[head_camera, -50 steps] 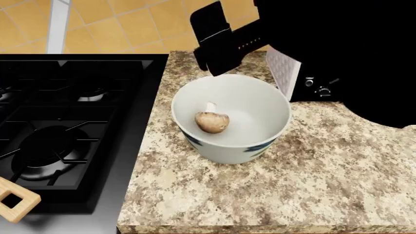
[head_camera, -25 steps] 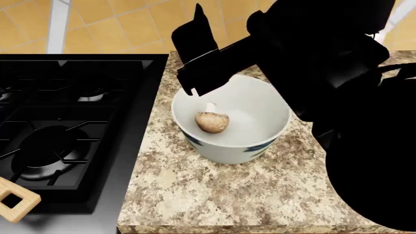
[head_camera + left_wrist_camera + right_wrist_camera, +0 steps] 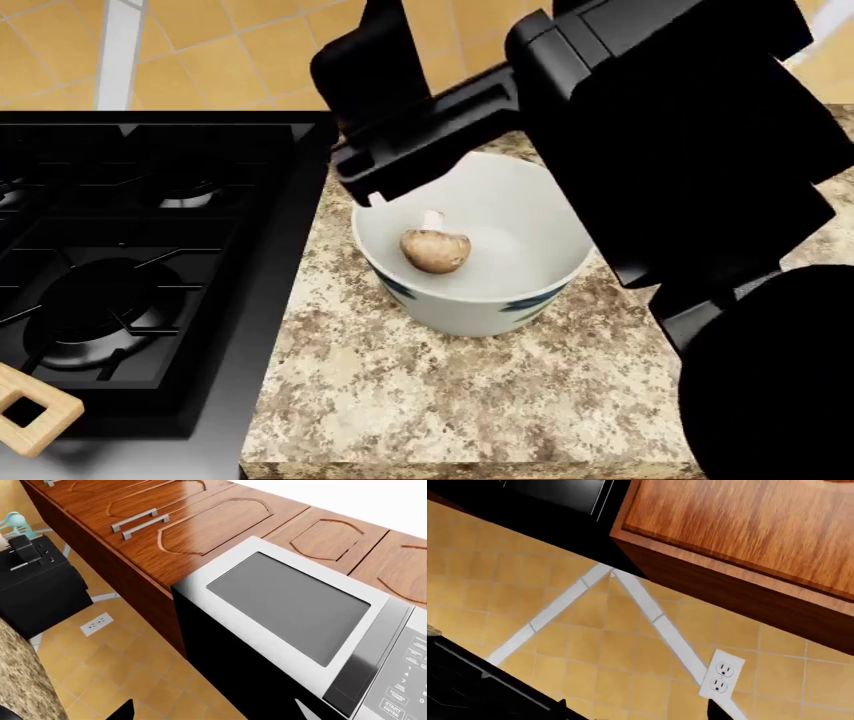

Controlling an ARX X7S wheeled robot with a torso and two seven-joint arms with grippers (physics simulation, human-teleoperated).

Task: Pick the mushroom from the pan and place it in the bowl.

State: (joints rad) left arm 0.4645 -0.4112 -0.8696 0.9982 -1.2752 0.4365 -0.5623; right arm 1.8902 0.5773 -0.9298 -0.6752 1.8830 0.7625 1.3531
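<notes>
Head view only: mushroom (image 3: 435,250) in bowl (image 3: 470,300) | wrist views: microwave (image 3: 293,630), outlet (image 3: 718,676) | right pincer (image 3: 367,110) shifted toward 9 o'clock, grip state indeterminable

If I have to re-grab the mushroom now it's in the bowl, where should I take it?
Probably by the tan cap: the mushroom lies on its side low in the bowl, short white stem pointing toward the far wall. Come straight down through the open top, since the deep walls block any side approach, pinching across the cap's width.
</notes>
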